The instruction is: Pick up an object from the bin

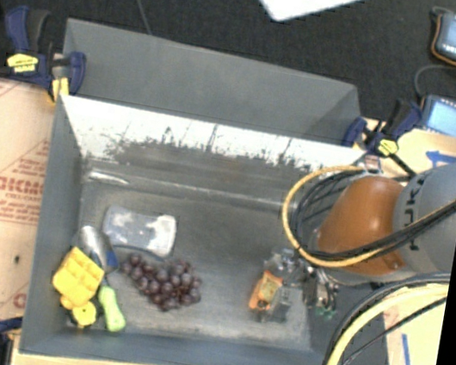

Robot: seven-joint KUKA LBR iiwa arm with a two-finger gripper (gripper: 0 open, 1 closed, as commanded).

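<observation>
- Camera view: the arm reaches in from the right. Its orange wrist cover, looped with cables, hangs over the right end of the grey metal bin.
- The pincer sits low over the right part of the bin floor, near the front wall. I cannot tell whether it is open or closed, as its tip is a dark tangle against the grey.
- A small orange piece shows at the pincer's left edge, touching or just beside it. I cannot tell whether it is a loose thing or gripped.
- The plainly loose things all lie to the view's left of the pincer.
- Nearest is a bunch of dark purple toy grapes, well apart from the pincer, its long axis running left to right along the floor.
- Behind the grapes lies a clear plastic packet.
- In the front-left corner a yellow block toy and a green piece lie heaped together.
- Judging from this, a pick at the pincer's spot can only take the orange piece; the grapes would need a sideways move leftward.
</observation>
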